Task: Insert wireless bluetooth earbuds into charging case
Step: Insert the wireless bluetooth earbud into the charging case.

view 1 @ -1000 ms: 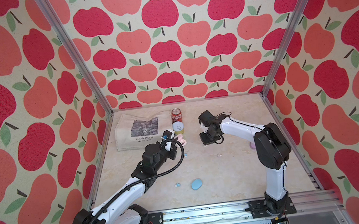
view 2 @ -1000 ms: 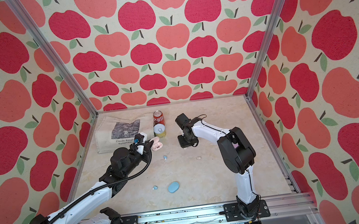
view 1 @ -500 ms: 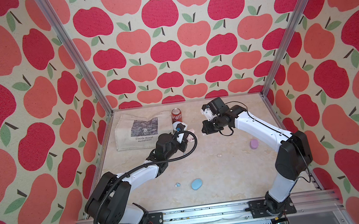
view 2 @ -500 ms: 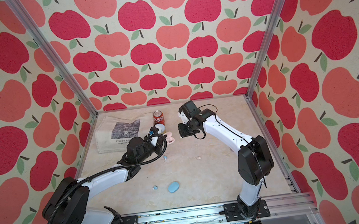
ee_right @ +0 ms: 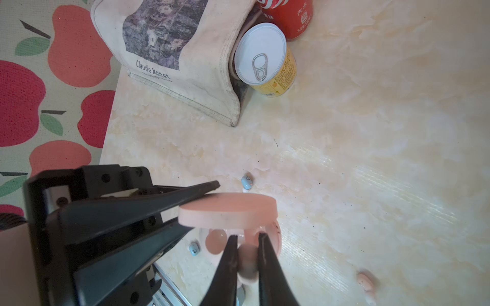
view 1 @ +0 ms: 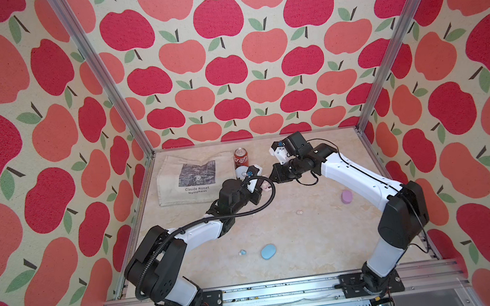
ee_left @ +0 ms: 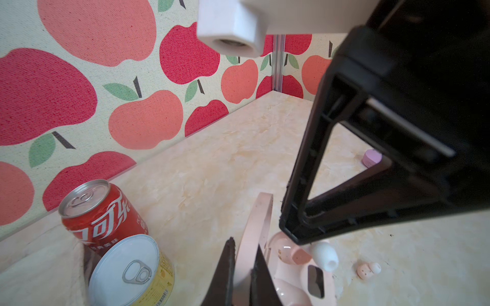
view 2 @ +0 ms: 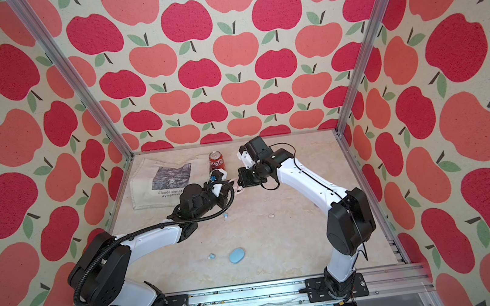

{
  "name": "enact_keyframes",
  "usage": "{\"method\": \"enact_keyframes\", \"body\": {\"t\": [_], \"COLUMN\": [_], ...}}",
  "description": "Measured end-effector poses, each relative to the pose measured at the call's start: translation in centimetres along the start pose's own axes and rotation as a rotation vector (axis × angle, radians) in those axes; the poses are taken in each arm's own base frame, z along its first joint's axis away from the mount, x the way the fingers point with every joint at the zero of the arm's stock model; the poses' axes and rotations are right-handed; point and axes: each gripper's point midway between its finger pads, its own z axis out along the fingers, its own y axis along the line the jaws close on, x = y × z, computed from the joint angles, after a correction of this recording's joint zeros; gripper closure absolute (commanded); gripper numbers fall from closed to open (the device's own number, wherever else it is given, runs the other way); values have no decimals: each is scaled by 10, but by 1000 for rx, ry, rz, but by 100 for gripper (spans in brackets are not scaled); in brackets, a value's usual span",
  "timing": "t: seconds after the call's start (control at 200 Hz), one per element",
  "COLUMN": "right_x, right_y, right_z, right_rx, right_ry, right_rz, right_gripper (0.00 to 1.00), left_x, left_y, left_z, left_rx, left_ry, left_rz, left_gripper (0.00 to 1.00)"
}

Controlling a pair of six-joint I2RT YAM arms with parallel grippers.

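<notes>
My left gripper [ee_left: 245, 246] is shut on the raised lid [ee_left: 261, 217] of an open pink charging case [ee_left: 299, 286], held near the cans. My right gripper [ee_right: 248, 237] is shut on a pink earbud [ee_right: 248, 261] just above the case's wells. In both top views the two grippers [view 1: 262, 186] [view 1: 273, 177] meet at the table's middle back. Another pink earbud [view 1: 299, 212] lies loose on the table. One blue earbud lies beside the case, and one more blue earbud [view 1: 242, 252] sits near the front.
A red cola can [view 1: 241, 158] and a yellow tin [view 1: 242, 172] stand just behind the grippers, next to a Monet tote bag [view 1: 191, 179]. A closed blue case [view 1: 268, 251] lies at the front, and a purple case [view 1: 346, 196] under the right arm.
The left gripper has carried the pink case slightly right. The right gripper has shifted left and up to it. The right arm's elbow has swung outward, the left's inward.
</notes>
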Motion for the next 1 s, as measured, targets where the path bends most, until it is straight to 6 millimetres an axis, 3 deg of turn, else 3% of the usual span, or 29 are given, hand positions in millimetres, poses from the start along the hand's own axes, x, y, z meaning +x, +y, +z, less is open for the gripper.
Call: {"method": "enact_keyframes", "body": {"t": [0.495,0.855,1.0], "right_x": [-5,-6,4], "right_y": [16,11,-3], "right_z": [1,2,4], "right_rx": [-29,-6,22], "right_ry": [-24,-37,-37], "right_rz": [-13,-13,-1], "right_gripper": [86,75,71], "left_x": [-8,-8,-1], "left_y": [-1,4,11], "left_z": [3,3,4], "left_rx": [4,-28,-54], "left_ry": [-17,-15,-8], "left_rz": [4,-1,-8], "left_gripper": [100,100,100]}}
